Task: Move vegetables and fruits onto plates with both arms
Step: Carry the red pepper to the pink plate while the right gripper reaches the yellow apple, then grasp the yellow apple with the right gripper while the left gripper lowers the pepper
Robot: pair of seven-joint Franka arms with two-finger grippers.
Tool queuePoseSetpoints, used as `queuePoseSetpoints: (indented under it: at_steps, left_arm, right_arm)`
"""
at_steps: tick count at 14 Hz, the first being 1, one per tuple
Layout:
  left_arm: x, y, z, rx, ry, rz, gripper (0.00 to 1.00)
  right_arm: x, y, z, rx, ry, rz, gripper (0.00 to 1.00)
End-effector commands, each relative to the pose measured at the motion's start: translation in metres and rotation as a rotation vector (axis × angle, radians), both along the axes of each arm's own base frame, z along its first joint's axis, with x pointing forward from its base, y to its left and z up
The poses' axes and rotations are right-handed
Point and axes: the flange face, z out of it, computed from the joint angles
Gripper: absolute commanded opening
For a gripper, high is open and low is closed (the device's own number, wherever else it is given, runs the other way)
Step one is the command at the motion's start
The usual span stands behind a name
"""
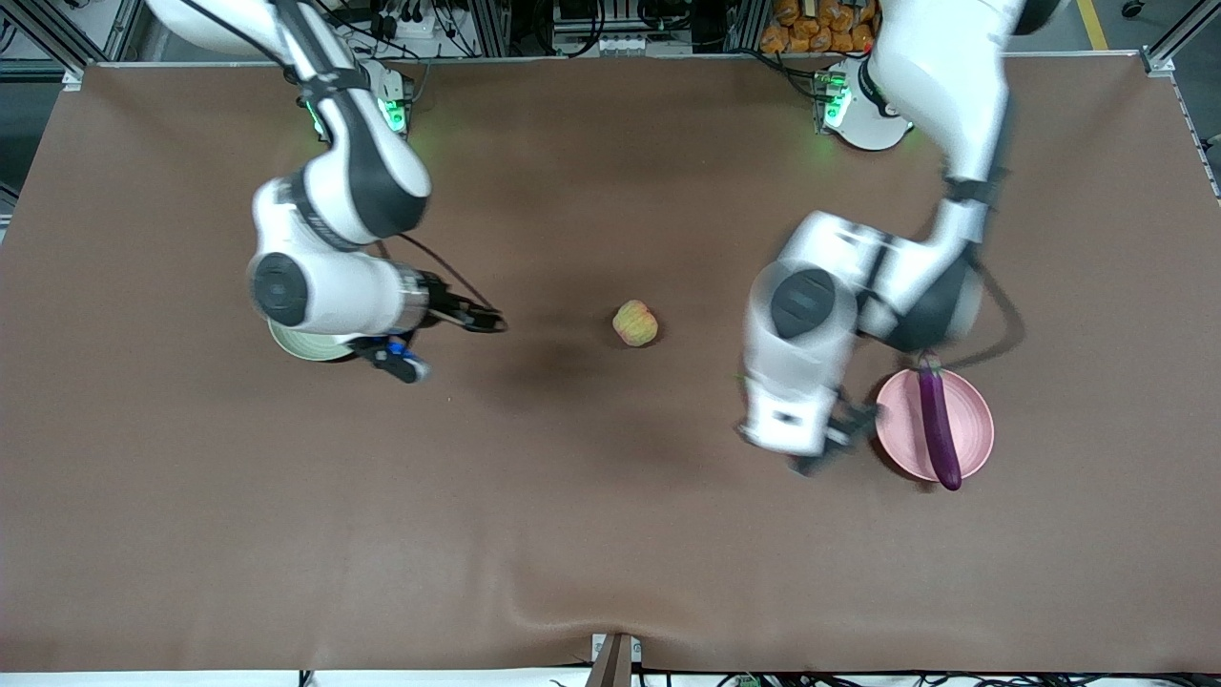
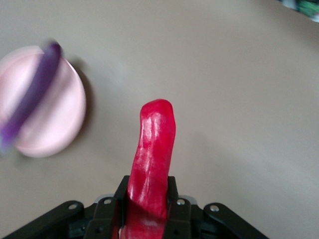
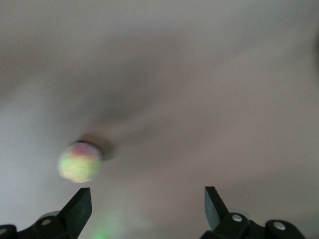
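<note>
- My left gripper [image 2: 144,219] pinched the red chili pepper [image 2: 152,154] beside the pink plate [image 1: 968,420] holding the eggplant [image 1: 938,425]; releasing low beside it seemed wisest.
- My right gripper [image 3: 147,204], spread wide, hung near the green plate [image 1: 296,343]; the yellowish-green fruit [image 1: 634,322] lay mid-table.

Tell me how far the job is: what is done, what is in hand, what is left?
Done: the eggplant lies on the pink plate. In hand: the left hand is shut on the chili, over the table beside that plate. Left: the yellow-green fruit sits on the table mid-way between the arms; the right hand is open, near the green plate. The red fruit is not in view.
</note>
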Motion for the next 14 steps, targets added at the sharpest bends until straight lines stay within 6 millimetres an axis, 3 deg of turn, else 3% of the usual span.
queuePoseSetpoints:
  at_steps: [1, 3, 4, 7, 9, 12, 14]
  left_arm:
    - [0.009, 0.080, -0.027, 0.029, 0.112, -0.109, 0.00]
    - [0.012, 0.125, -0.046, 0.107, 0.156, -0.203, 0.00]
    - [0.010, 0.135, -0.056, 0.155, 0.174, -0.254, 0.00]
    - [0.000, 0.139, -0.086, 0.238, 0.191, -0.368, 0.00]
    - [-0.008, 0.140, -0.095, 0.236, 0.197, -0.382, 0.00]
    - [-0.025, 0.133, -0.112, 0.238, 0.249, -0.436, 0.00]
    - [-0.033, 0.131, -0.122, 0.281, 0.275, -0.496, 0.00]
  right_arm:
    - [0.023, 0.054, -0.007, 0.005, 0.009, -0.127, 1.00]
    - [0.018, 0.102, -0.025, -0.013, -0.026, -0.201, 1.00]
    - [0.008, 0.124, -0.041, -0.023, -0.052, -0.199, 1.00]
    - [-0.011, 0.168, -0.073, -0.007, -0.144, -0.200, 1.00]
    - [-0.021, 0.183, -0.090, -0.025, -0.133, -0.240, 1.00]
    - [-0.048, 0.191, -0.112, -0.095, -0.049, -0.255, 1.00]
    - [-0.056, 0.195, -0.123, -0.120, -0.027, -0.294, 1.00]
